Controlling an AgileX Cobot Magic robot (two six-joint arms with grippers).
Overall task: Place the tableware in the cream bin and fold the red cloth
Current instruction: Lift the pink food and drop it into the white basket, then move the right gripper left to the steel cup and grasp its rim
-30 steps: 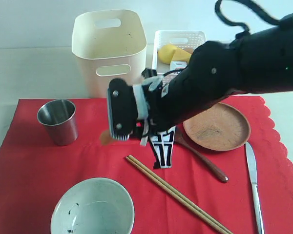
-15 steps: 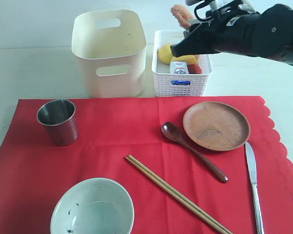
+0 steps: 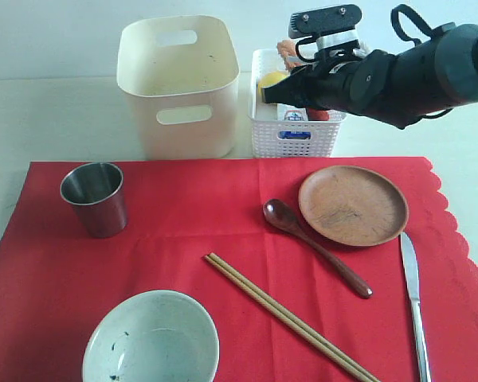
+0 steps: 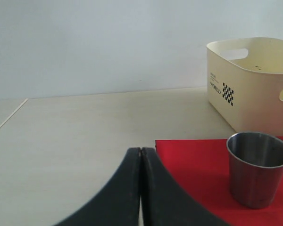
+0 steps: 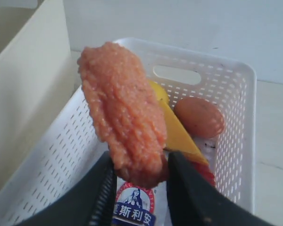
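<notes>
On the red cloth [image 3: 167,239] the chopsticks [image 3: 291,317] and spoon [image 3: 315,247] slant from centre toward the near right, the knife [image 3: 413,302] lies along the scalloped edge, its end cut off, the cream bin [image 3: 179,87] stands behind, the left gripper [image 4: 140,160] is closed tight, and the right gripper [image 5: 140,162] clamps a pink piece of food [image 5: 122,108] over the white basket [image 3: 296,137].

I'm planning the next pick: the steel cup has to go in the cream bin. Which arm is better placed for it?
Left. The left gripper is empty, shut and close to the steel cup. The right gripper is clamped on a pink piece of food above the white basket.
</notes>
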